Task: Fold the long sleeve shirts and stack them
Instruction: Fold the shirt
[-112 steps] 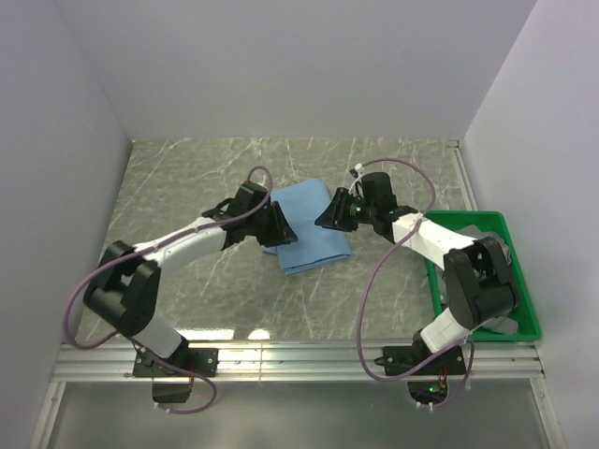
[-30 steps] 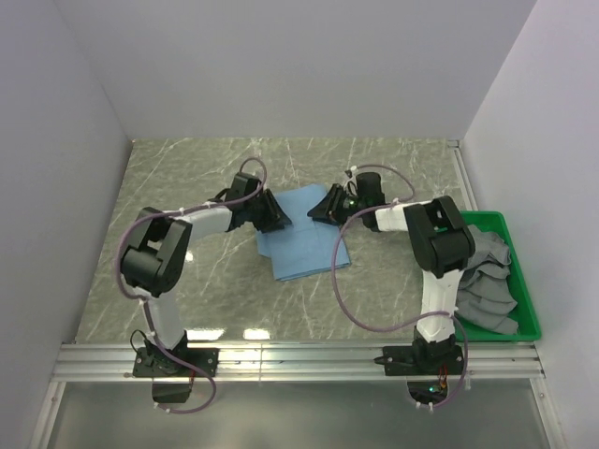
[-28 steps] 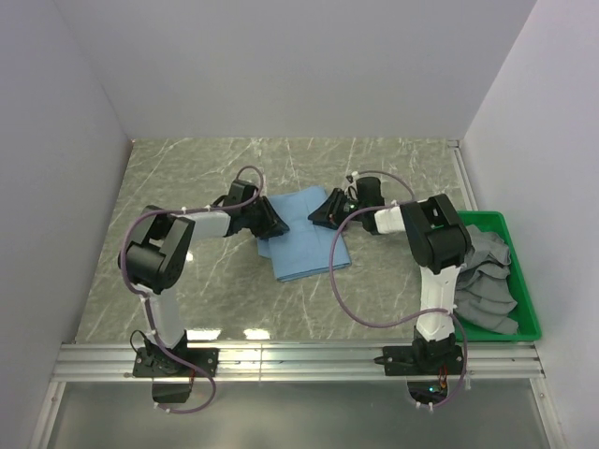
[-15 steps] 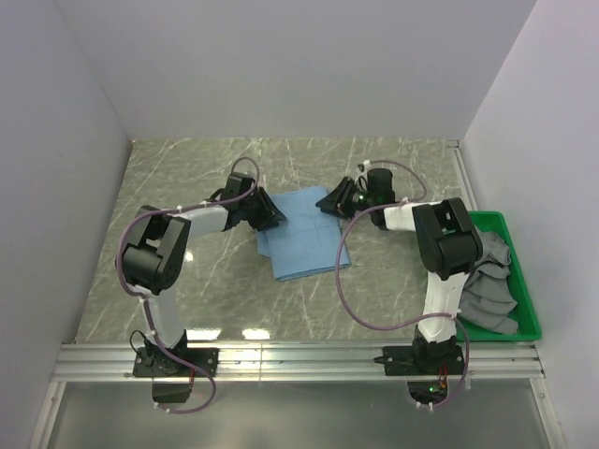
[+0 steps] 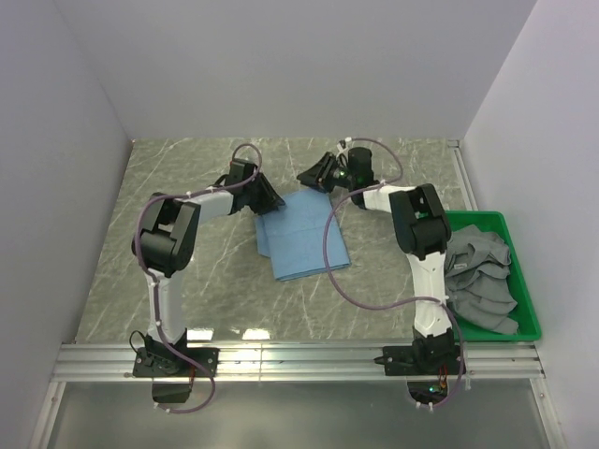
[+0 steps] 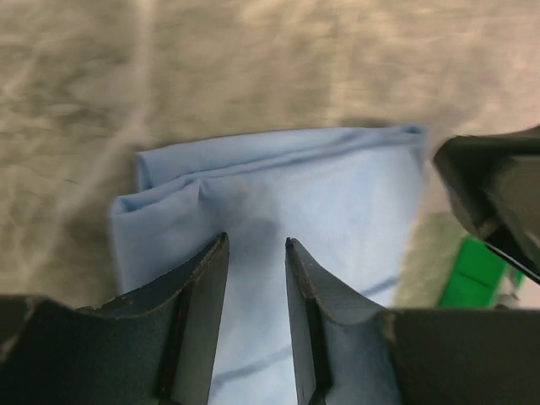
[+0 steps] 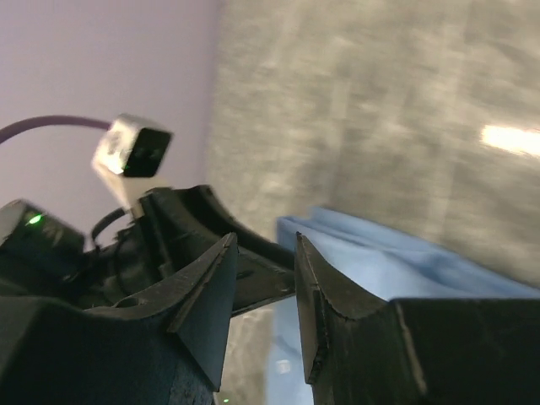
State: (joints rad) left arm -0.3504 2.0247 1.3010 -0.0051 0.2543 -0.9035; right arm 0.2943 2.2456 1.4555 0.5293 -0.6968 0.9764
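The left tool point(image 6: 256, 245) is hovering with its two dark fingers partly apart and gripping nothing, just over the far left corner of the folded light blue cloth shirt point(image 5: 301, 234). The right tool point(image 7: 263, 240) is likewise standing partly open and empty, hanging near the shirt's far right corner and facing the left one. The shirt is lying flat on the grey marbled table point(image 5: 187, 271), between the two arms. At the table's right edge, crumpled grey cloth shirts point(image 5: 477, 281) are sitting in the green plastic tray point(image 5: 482, 216).
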